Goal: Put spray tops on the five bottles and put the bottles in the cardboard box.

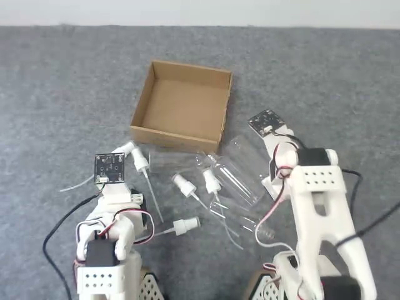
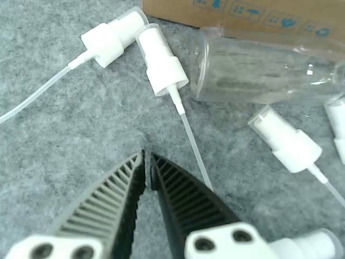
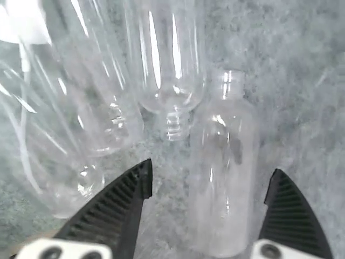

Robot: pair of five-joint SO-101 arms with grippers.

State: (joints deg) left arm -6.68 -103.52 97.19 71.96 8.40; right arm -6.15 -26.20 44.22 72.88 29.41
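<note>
Pointing down at the grey surface [image 1: 56,87], the left gripper [image 2: 146,157] has its ribbed jaws pressed nearly together, with only a thin slit between the tips and nothing in them

Just ahead of those tips runs the thin dip tube of a white spray top [image 2: 161,67]; the tube passes close by one jaw, and contact cannot be told. A second spray top [image 2: 110,35] lies beside the first, the heads almost touching. A third spray top [image 2: 285,143] lies further off, near a clear bottle [image 2: 253,73] that rests on its side close along the cardboard box [image 2: 242,13] wall

Right gripper [image 3: 211,174]: jaws spread wide, straddling a lone bottle [image 3: 223,178] that lies flat on the surface, its bare threaded neck pointing away from the gripper. It sits nearer one jaw than the other, and no contact shows. Beyond it lies a neighbour bottle [image 3: 167,59], its neck aimed back toward the gripper, with a side bottle [image 3: 91,108] close beside that

High view: the cardboard box, open side up, sits at 12 o'clock from the scatter of parts. The left arm [image 1: 103,250] stands at 7 o'clock and the right arm [image 1: 319,200] at 5 o'clock. Bottles and spray tops lie loose on the surface between the arms and the box, all outside it. A stray spray top [image 1: 186,225] lies at 4 o'clock from the left arm's wrist, well apart from the box
</note>
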